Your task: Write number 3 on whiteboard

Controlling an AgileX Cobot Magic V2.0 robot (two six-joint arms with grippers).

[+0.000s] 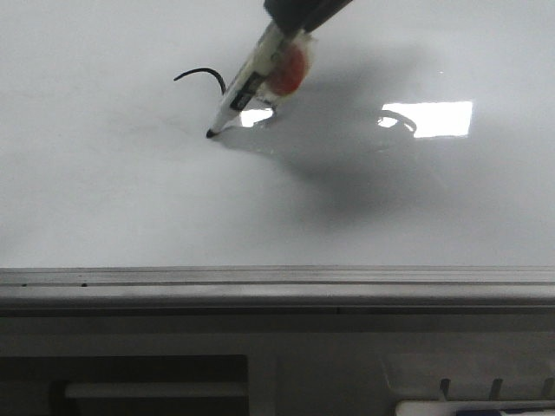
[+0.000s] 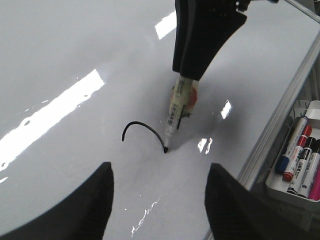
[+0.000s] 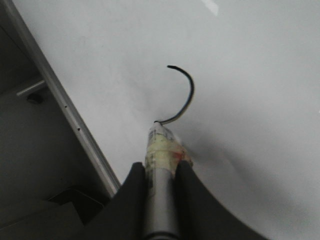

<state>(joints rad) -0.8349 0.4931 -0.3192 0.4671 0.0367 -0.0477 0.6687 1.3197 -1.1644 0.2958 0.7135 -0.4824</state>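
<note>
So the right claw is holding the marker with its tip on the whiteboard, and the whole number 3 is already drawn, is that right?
Not quite. The right claw does hold the marker with its tip on the whiteboard, but the number 3 is not finished: the left wrist view shows only one curved arc, the top of the digit.

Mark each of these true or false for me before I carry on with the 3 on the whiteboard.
1. The right claw is shut on the marker pen. True.
2. The number 3 is finished. False: only one curved stroke is drawn.
3. The pen tip touches the whiteboard. True.
4. The left claw holds a second pen. False: it is open and empty.
5. Spare markers lie in a tray beside the board. True.
</note>
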